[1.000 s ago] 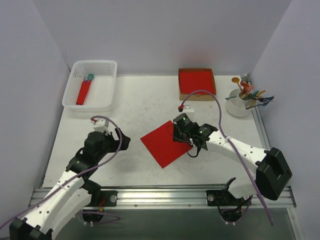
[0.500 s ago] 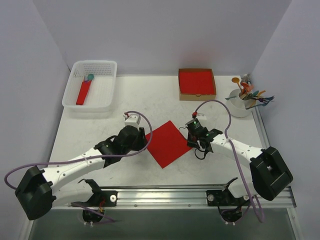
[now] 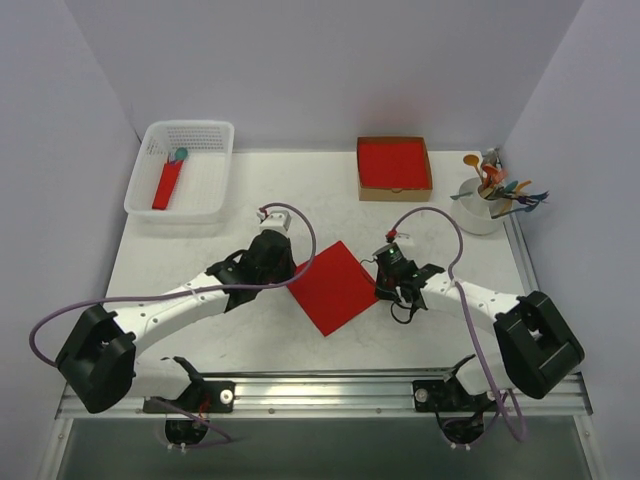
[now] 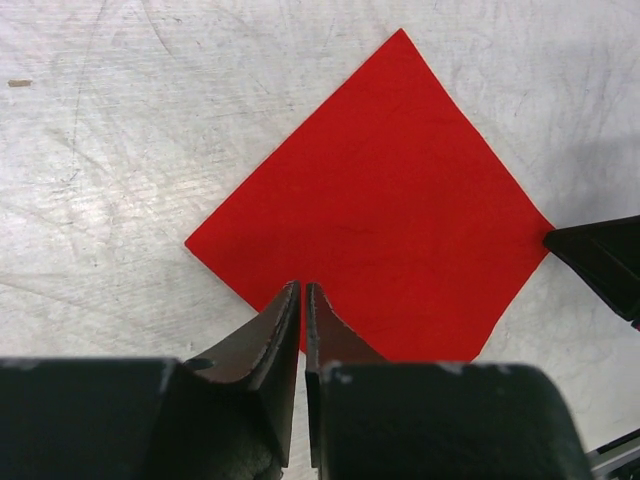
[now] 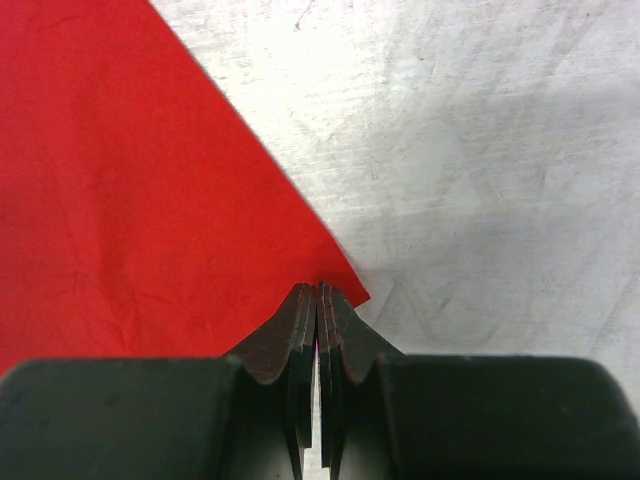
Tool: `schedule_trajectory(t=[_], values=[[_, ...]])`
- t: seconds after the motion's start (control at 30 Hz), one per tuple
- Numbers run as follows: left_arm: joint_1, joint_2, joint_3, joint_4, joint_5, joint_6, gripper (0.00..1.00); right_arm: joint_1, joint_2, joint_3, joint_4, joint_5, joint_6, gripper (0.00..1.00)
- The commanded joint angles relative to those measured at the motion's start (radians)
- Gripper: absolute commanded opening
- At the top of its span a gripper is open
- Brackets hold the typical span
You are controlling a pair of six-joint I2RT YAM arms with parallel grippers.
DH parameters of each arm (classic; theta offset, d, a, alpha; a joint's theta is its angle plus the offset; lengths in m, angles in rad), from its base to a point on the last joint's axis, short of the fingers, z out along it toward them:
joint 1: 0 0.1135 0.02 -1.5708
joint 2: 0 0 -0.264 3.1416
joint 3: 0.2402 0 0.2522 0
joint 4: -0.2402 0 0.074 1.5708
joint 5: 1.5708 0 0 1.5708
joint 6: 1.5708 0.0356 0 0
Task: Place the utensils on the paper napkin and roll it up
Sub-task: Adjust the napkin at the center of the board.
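Barely begun. Got only as far as spreading the napkin (image 3: pixel 333 288) flat on the table (image 3: pixel 300 205), set cornerwise, midway between the arms. Carries no utensils yet. Cannot make out the grey utensils for certain anywhere; perhaps in among the bright cutlery in the cup (image 3: pixel 478 215) at the far right. Still to do, by this look: fetching them, laying them on the paper, rolling it up.

Pinches the napkin's right corner, seemingly, with the right pincer (image 5: pixel 318 290), closed tight. Sits over the napkin near its lower left edge with the left pincer (image 4: pixel 302 288), all but closed, only a hairline slit left; cannot tell whether paper is caught.

Against a second back: brought the left pincer in from well off to the left, then wide open. Shifted the right pincer from over the napkin's upper right edge to the corner and shut it. Left the napkin almost where it lay.
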Motion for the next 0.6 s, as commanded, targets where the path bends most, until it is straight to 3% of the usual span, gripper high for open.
schedule_trajectory(t=[0.0, 0.23, 0.57], values=[[0.007, 0.019, 0.037, 0.038, 0.014, 0.013, 0.14, -0.018, 0.04, -0.004, 0.014, 0.024, 0.0, 0.0], [0.024, 0.084, 0.027, 0.081, 0.034, -0.003, 0.14, -0.051, 0.123, 0.079, -0.017, 0.036, -0.043, 0.0], [0.07, 0.222, 0.09, 0.069, 0.06, -0.015, 0.06, -0.054, 0.163, 0.106, -0.012, 0.038, -0.068, 0.0]])
